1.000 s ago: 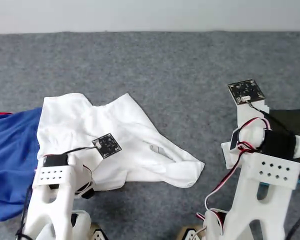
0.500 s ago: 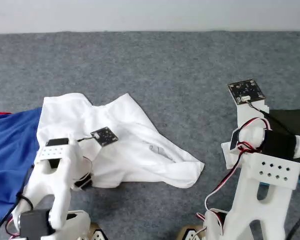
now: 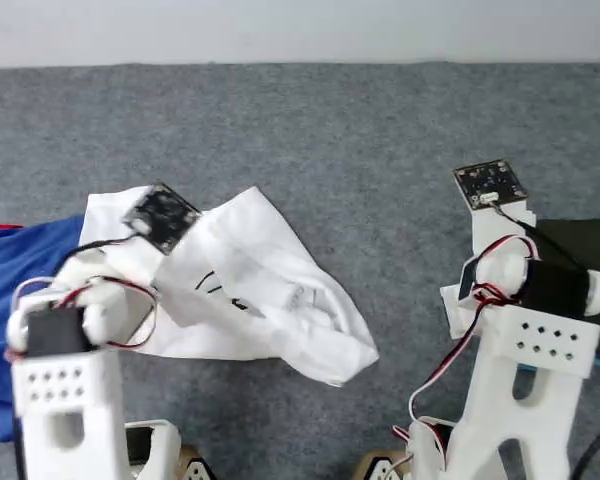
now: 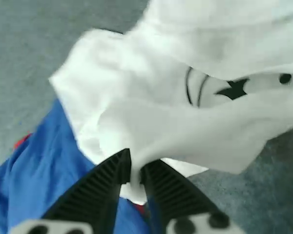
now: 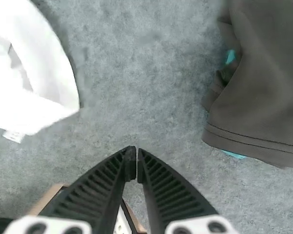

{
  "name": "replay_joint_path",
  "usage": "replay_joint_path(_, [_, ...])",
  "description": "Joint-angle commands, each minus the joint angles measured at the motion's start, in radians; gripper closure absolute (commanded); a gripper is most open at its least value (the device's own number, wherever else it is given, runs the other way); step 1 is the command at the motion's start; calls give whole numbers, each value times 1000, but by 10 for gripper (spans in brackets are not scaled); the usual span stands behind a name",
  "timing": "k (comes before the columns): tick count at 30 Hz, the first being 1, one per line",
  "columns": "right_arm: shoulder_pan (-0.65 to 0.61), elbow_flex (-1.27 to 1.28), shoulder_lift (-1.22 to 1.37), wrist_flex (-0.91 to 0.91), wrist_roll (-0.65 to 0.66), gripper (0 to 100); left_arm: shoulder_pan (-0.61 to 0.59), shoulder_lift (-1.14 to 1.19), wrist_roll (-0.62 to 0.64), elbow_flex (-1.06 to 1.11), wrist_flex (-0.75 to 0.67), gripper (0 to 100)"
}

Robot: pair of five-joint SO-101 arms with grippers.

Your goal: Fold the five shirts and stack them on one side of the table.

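A white shirt [image 3: 265,290] with a black print lies crumpled on the grey table, left of centre. My left gripper [image 4: 135,171] is shut on the white shirt's [image 4: 195,117] edge and holds that edge lifted over the rest. Under and beside it lies a blue shirt [image 3: 15,300], seen also as blue shirt [image 4: 44,170] below the jaws. A dark shirt [image 3: 580,245] with a teal one under it lies at the right edge. My right gripper [image 5: 133,164] is shut on nothing above bare table, between the white shirt [image 5: 29,92] and the dark shirt [image 5: 263,83].
The grey table [image 3: 360,140] has free room at the back and in the middle. The right arm's white body [image 3: 520,340] stands at the front right, the left arm's [image 3: 65,380] at the front left. A pale wall runs along the far edge.
My left arm has risen and swung back left, dragging the white shirt's front edge up and over; the shirt's right tip has drawn in leftward. The right arm has kept still.
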Motion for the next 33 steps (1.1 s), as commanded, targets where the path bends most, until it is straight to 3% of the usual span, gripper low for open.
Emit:
replay_joint_path(1, [-85, 38, 30, 39, -9, 990, -72, -35, 72, -94, 23, 986])
replay_joint_path(7, [-328, 91, 173, 38, -9, 990, -253, -44, 83, -114, 29, 986])
replay_joint_path(12, [-386, -25, 340, 18, -9, 990, -446, -46, 81, -156, 81, 986])
replay_joint_path(18, [-484, -242, 555, -4, -11, 989, -540, -46, 54, -160, 130, 986])
replay_joint_path(29, [-857, -542, 800, 5, -78, 989, -589, -46, 57, -73, 129, 986])
replay_joint_path(33, [-1001, -575, 832, 2, -83, 989, -684, -46, 57, -28, 77, 986])
